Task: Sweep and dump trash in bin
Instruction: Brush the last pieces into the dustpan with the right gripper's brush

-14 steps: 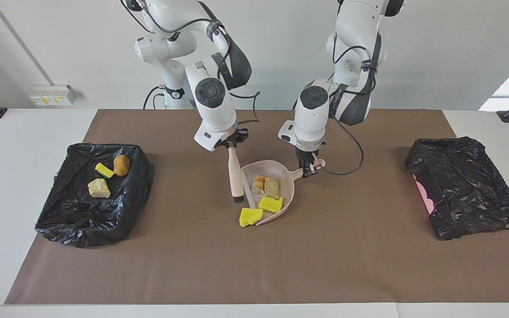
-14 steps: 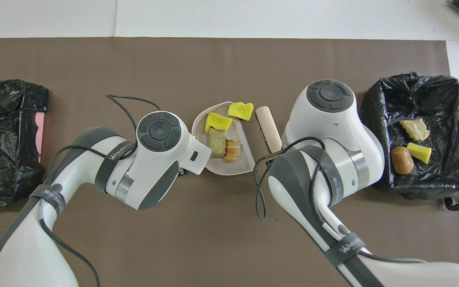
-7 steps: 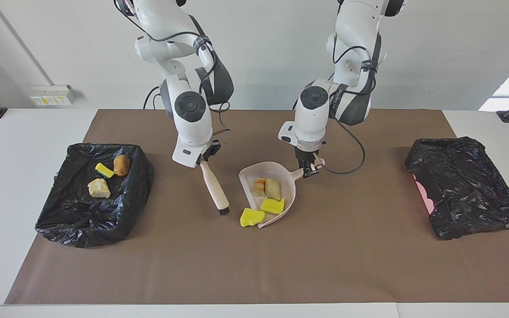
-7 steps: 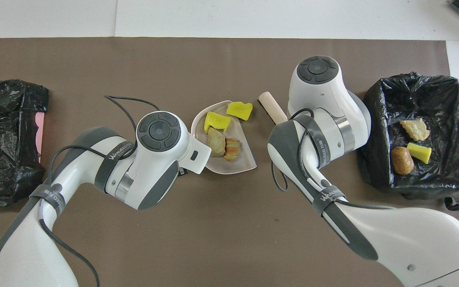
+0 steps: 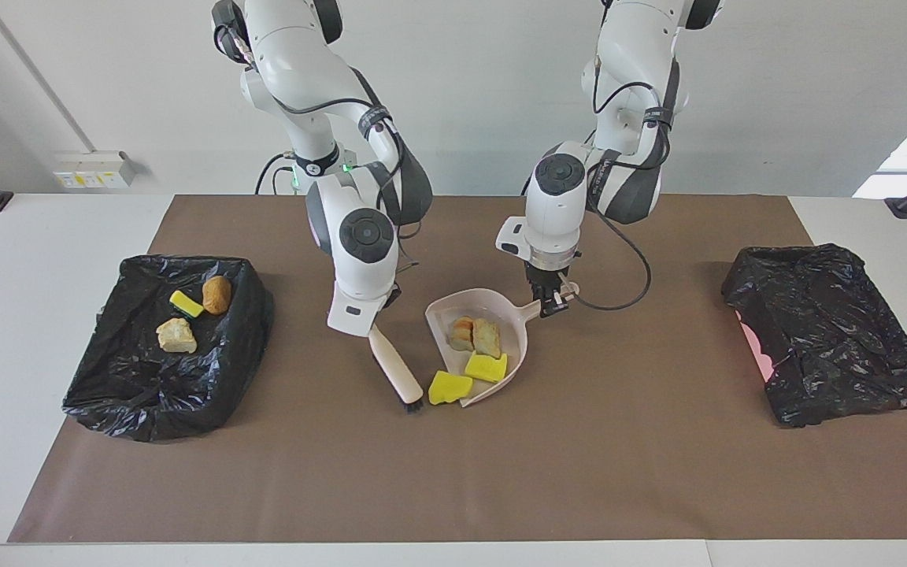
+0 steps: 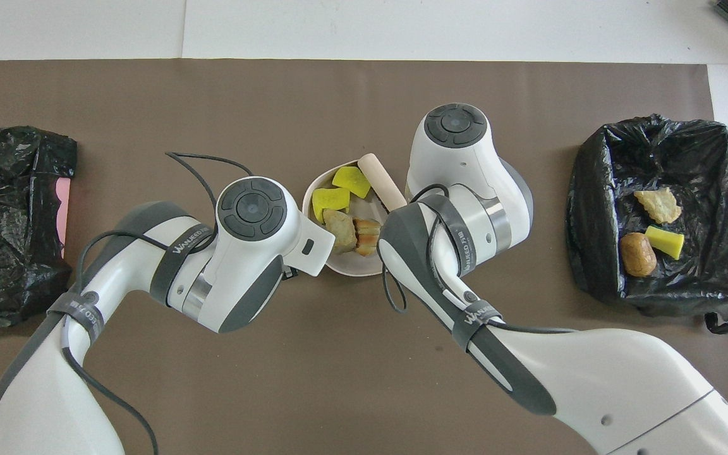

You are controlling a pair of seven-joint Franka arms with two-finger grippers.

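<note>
My left gripper is shut on the handle of the pale pink dustpan, which rests on the brown mat. In the pan lie two tan lumps and a yellow sponge chunk. Another yellow sponge chunk lies at the pan's open mouth. My right gripper is shut on a wooden-handled brush. Its black bristles are down on the mat beside that chunk. In the overhead view the brush handle lies along the pan's edge, and both grippers are hidden under their wrists.
A bin lined with a black bag stands at the right arm's end and holds three scraps; it also shows in the overhead view. A crumpled black bag over something pink lies at the left arm's end.
My right arm swung the brush out toward its own end, then down to the pan's mouth beside the loose yellow chunk, which has shifted toward the pan. The left gripper kept hold of the pan.
</note>
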